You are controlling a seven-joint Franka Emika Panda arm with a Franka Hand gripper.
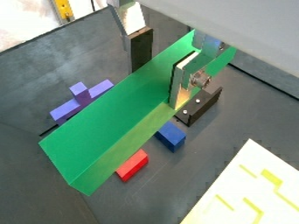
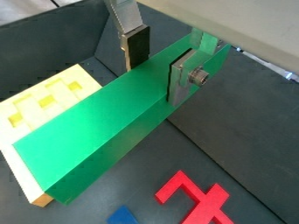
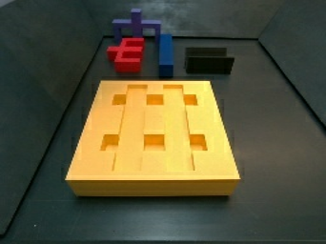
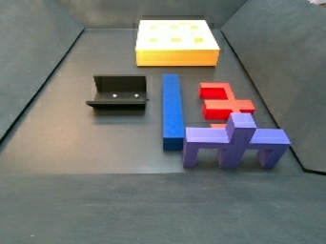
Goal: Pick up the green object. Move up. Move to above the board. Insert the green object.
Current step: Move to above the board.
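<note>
In both wrist views my gripper [image 1: 163, 70] [image 2: 156, 68] is shut on the green object [image 1: 105, 131] [image 2: 93, 131], a long plain green bar. One silver finger with a dark pad [image 1: 140, 48] is on each long side of it. The bar hangs level, well above the floor. The board, a thick yellow-orange slab with grooves and six square holes, shows below at the edge of both wrist views [image 1: 251, 188] [image 2: 47, 96] and whole in both side views [image 3: 159, 119] [image 4: 176, 55]. Neither the gripper nor the bar shows in the side views.
On the dark floor lie a long blue bar [image 3: 166, 52] [image 4: 171, 110], a red block [image 3: 126, 55] [image 4: 224, 100], a purple arch-like piece [image 3: 136, 21] [image 4: 235, 143] and the black fixture [image 3: 211, 60] [image 4: 117, 93]. Grey walls enclose the floor.
</note>
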